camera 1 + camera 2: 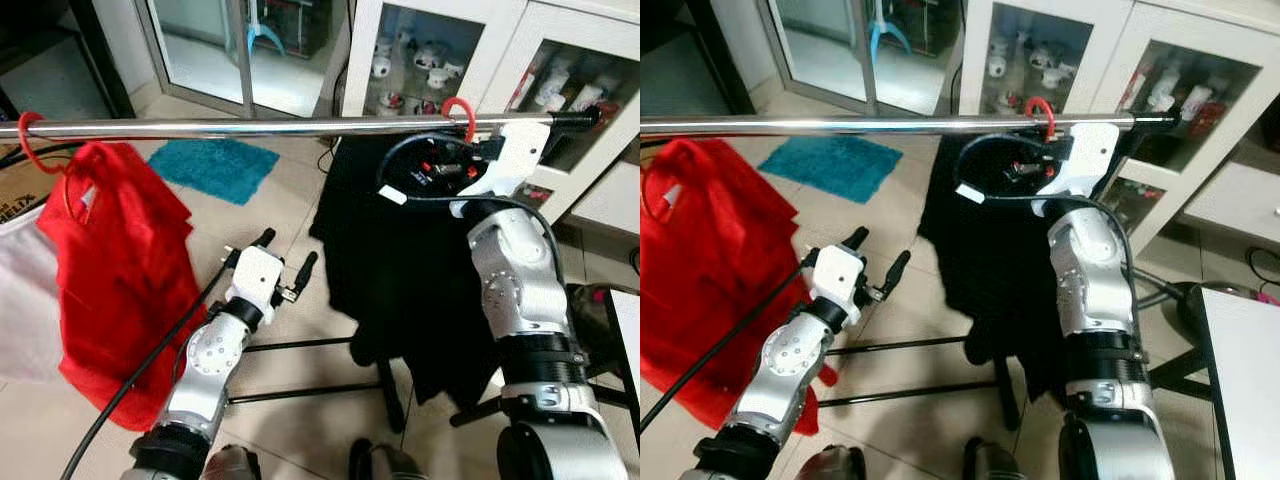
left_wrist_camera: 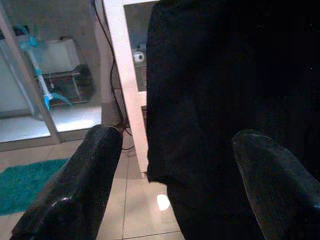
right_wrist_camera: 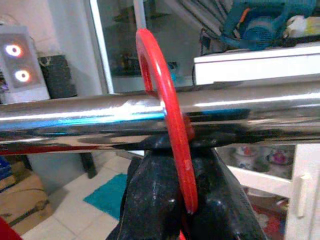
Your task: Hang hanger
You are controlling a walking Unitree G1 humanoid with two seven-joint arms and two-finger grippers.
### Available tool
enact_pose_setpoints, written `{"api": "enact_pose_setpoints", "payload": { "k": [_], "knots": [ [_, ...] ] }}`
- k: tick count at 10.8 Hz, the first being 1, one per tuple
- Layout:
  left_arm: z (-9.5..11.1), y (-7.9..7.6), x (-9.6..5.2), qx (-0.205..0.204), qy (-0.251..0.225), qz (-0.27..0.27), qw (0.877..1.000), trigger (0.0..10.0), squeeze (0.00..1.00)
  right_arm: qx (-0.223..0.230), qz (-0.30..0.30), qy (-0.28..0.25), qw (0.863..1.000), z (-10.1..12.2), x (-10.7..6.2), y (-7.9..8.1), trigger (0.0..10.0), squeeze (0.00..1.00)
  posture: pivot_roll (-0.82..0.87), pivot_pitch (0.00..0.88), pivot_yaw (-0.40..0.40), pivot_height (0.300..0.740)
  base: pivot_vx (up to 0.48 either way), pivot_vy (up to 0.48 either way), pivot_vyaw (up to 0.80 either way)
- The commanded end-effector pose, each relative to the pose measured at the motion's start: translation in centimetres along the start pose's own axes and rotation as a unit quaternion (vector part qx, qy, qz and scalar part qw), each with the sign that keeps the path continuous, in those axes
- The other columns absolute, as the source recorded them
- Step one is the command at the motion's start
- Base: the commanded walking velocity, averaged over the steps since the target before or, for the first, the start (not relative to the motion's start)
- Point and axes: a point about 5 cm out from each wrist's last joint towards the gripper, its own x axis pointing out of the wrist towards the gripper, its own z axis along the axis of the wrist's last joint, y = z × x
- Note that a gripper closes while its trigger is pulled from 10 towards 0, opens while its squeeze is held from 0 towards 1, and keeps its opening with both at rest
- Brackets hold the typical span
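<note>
Silver forearms fill the bottom of the head views. Along the top of the frame runs the chrome rail (image 1: 250, 127), and below it at centre hangs the black garment (image 1: 400, 260), the biggest thing in play: soft and limp, with enough drape to swing and tug whatever carries it. At the left edge a red garment (image 1: 110, 270) hangs from its own hook. The right gripper (image 3: 172, 200) reaches to the upper right of the frame, just under the rail, its fingers clamped on the neck of the red hanger (image 3: 167, 115), whose hook curves over the rail. That hook looks like thin, stiff, smooth plastic, light in itself, likely to slide on polished metal, so the neck below the curve seems the sound place to hold it. The left gripper (image 1: 285, 262) sits low at centre left, fingers spread, holding nothing, beside the black cloth.
</note>
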Motion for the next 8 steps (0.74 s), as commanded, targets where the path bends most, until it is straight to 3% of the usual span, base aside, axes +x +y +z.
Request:
{"api": "enact_pose_setpoints", "payload": {
  "k": [1, 2, 3, 6, 7, 8],
  "knots": [
    [-0.3, -0.5, 0.1, -0.002, 0.009, -0.012, 1.000, 10.0, 0.00, -0.031, 0.020, -0.121, 0.992, 5.0, 1.2, 1.3, 0.0, 0.00, -0.06, 0.104, -0.030, 0.740, 0.000, 0.000, 0.00],
    [-0.3, -0.4, 0.2, -0.001, 0.009, -0.013, 1.000, 10.0, 0.00, 0.110, -0.052, -0.120, 0.985, 4.6, 2.0, 0.4, 0.0, 0.00, -0.06, 0.100, -0.031, 0.740, 0.000, 0.000, 0.00],
    [-0.4, -0.5, 0.3, -0.001, 0.009, -0.012, 1.000, 10.0, 0.00, 0.176, -0.072, -0.119, 0.975, 3.9, 2.1, 0.6, 0.0, 0.00, -0.05, 0.097, -0.033, 0.740, 0.000, 0.000, 0.00],
    [-0.6, -0.2, -0.2, 0.002, 0.013, -0.008, 1.000, 10.0, 0.00, 0.130, -0.057, -0.104, 0.985, 2.3, 1.0, 1.8, 0.0, 0.00, -0.03, 0.094, -0.034, 0.740, 0.000, 0.000, 0.00],
    [-0.7, -0.2, -0.2, 0.003, 0.014, -0.007, 1.000, 10.0, 0.00, 0.067, -0.042, -0.119, 0.990, 2.8, 0.7, 2.0, 0.0, 0.00, -0.03, 0.094, -0.034, 0.740, 0.000, 0.000, 0.00],
    [-0.7, -0.1, -0.3, 0.004, 0.015, -0.007, 1.000, 10.0, 0.00, -0.034, -0.024, -0.132, 0.990, 3.0, 0.0, 2.4, 0.0, 0.00, -0.03, 0.094, -0.035, 0.740, 0.000, 0.000, 0.00]
  ]
}}
